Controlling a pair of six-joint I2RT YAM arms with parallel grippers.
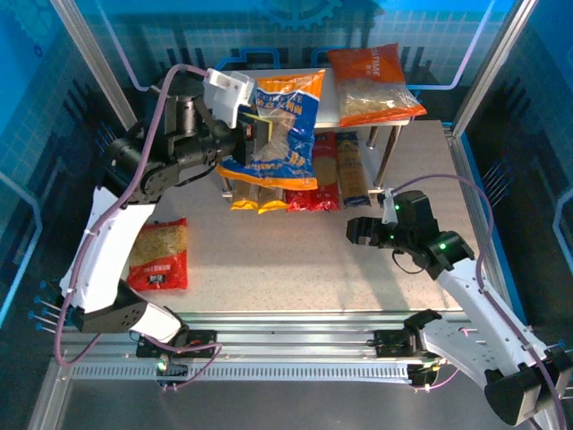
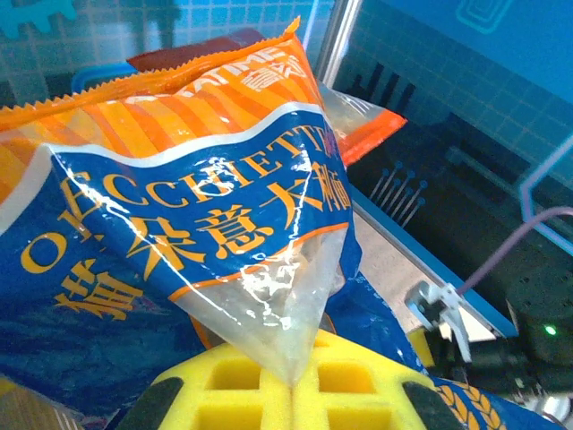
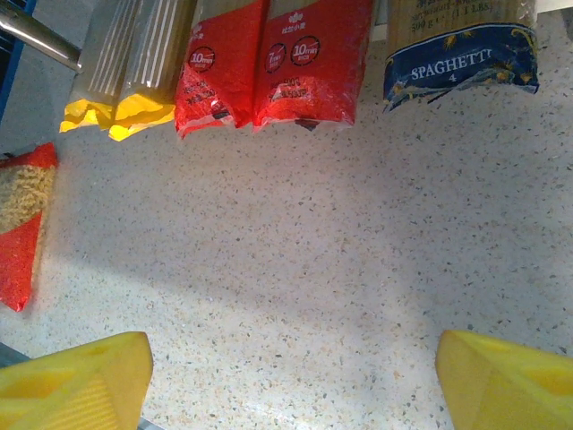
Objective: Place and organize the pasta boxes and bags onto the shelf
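Observation:
My left gripper (image 1: pixel 255 134) is shut on the blue bag with orange edges (image 1: pixel 282 125) and holds it raised over the left part of the shelf (image 1: pixel 329 103). In the left wrist view the yellow pads (image 2: pixel 233 385) pinch the clear corner of that bag (image 2: pixel 179 233). An orange bag (image 1: pixel 374 85) lies on the shelf's top board at the right. Under the shelf lie two yellow pasta boxes (image 3: pixel 125 72), two red ones (image 3: pixel 269 63) and a blue one (image 3: pixel 461 54). A red bag (image 1: pixel 159 255) lies on the table at the left. My right gripper (image 1: pixel 358 231) hovers open over bare table (image 3: pixel 291 376).
A shiny shelf leg (image 1: pixel 387 157) stands to the right of the blue box. Blue enclosure walls and metal posts (image 1: pixel 488 67) ring the table. There is open speckled tabletop (image 1: pixel 269 260) between the red bag and my right arm.

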